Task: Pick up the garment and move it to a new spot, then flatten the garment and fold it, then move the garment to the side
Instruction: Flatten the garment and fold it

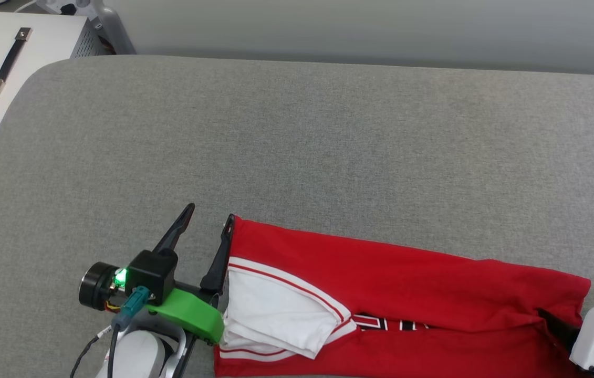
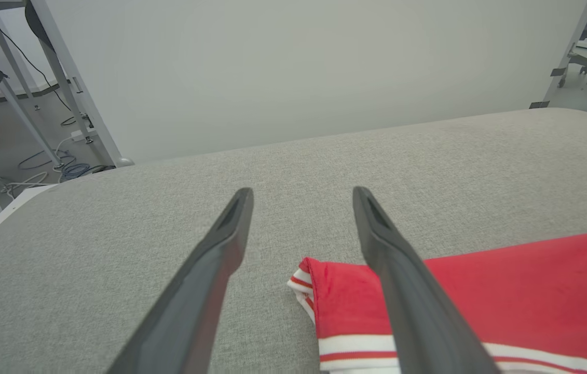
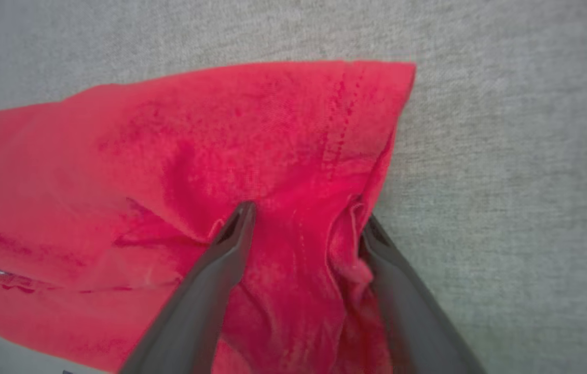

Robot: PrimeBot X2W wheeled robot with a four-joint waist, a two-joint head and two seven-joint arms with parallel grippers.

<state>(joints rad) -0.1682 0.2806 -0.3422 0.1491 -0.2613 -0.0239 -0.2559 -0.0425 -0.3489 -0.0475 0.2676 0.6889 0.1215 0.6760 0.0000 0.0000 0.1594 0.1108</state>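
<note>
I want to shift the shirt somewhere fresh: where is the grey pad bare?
The grey pad is bare across its far half, between the garment and the wall, and leftward past the left gripper. The near edge is crowded: the garment, with the left gripper at its left end and the right gripper at its right.
</note>
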